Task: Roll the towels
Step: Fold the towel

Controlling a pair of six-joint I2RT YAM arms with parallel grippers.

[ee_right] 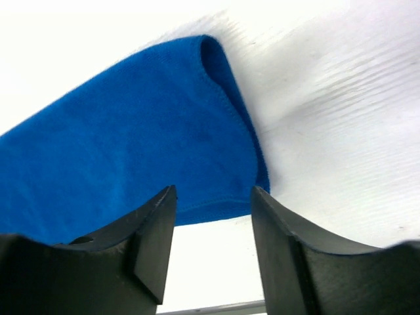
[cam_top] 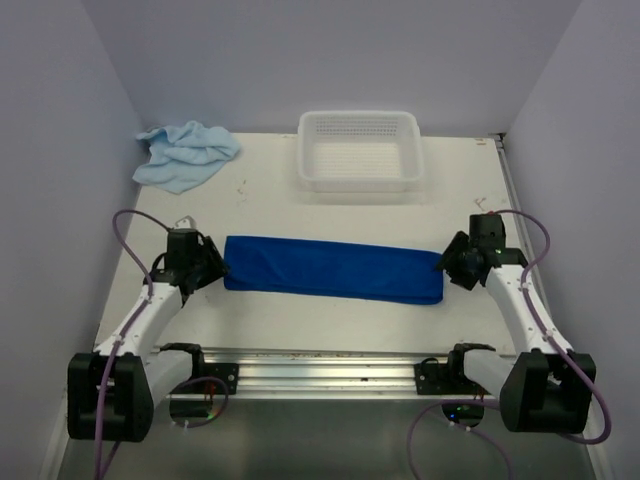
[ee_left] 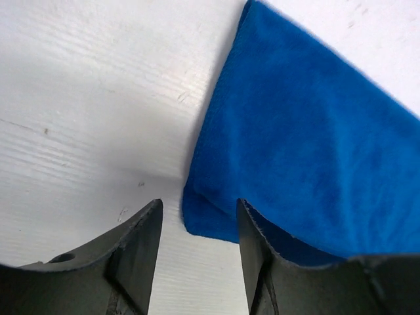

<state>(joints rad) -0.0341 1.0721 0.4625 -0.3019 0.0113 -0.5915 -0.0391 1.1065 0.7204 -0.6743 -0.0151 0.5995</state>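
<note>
The dark blue towel [cam_top: 333, 268] lies folded into a long flat strip across the middle of the table. My left gripper [cam_top: 213, 268] is open at its left end; in the left wrist view the towel's near corner [ee_left: 216, 220] lies just beyond the open fingers [ee_left: 141, 243]. My right gripper [cam_top: 449, 266] is open at its right end; in the right wrist view the towel's folded end [ee_right: 216, 177] lies just beyond the fingers [ee_right: 154, 230]. Neither holds cloth. The pale blue towel [cam_top: 187, 153] lies crumpled at the back left.
A white perforated basket [cam_top: 360, 150] stands at the back centre. Pale walls close in the left, right and back. A metal rail [cam_top: 320, 368] runs along the near edge between the arm bases.
</note>
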